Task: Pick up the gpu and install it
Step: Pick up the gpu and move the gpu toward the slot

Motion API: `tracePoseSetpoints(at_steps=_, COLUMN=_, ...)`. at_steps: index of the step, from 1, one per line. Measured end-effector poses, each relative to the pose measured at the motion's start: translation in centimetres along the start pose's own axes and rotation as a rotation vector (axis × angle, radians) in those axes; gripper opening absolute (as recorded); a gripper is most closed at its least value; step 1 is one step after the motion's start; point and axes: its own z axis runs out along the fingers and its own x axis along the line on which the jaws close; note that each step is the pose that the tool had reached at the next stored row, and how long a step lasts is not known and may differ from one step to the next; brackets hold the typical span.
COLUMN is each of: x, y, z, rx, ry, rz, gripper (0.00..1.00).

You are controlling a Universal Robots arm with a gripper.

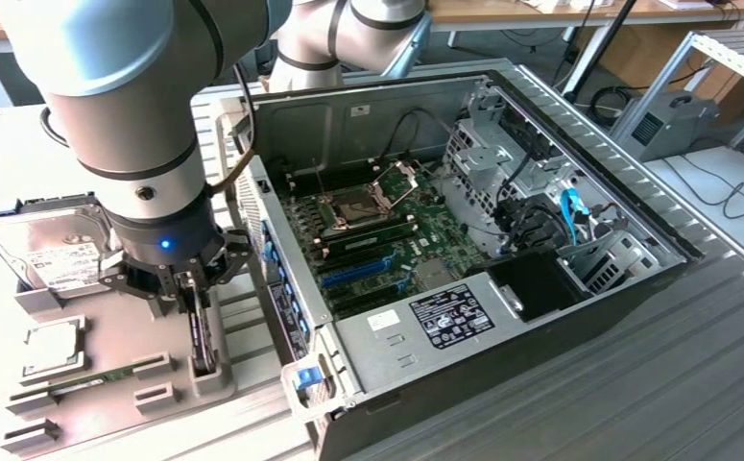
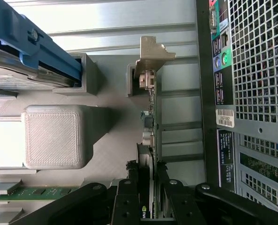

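The gpu (image 1: 200,338) is a thin black card standing on edge in a slot of the grey holder (image 1: 211,382), just outside the open computer case (image 1: 628,288). In the wrist view the gpu (image 2: 151,117) runs away from the camera, with its silver bracket (image 2: 150,54) at the far end. My gripper (image 1: 192,288) hangs straight down over the card. Its black fingers (image 2: 132,180) press on both faces of the card near its near end, so the gripper (image 2: 148,171) is shut on the gpu. The card still sits in its slot.
A silver hard drive (image 1: 58,254) in a blue frame (image 2: 31,47) stands in the same holder, beside a green memory stick (image 1: 90,379) and a processor (image 1: 45,351). The motherboard's blue slots (image 1: 352,274) lie inside the case. The case's perforated rear wall (image 2: 258,61) is close beside the card.
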Motion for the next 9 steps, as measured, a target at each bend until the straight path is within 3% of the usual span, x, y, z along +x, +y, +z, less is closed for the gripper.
tracePoseSetpoints(at_steps=3, x=0.0, y=0.00, z=-0.18, rx=0.0002, ry=0.0001, rz=0.000, gripper=0.26)
tracePoseSetpoints(at_steps=9, x=-0.1, y=0.08, z=-2.78, rx=-0.0001, ry=-0.0001, rz=0.000, gripper=0.26)
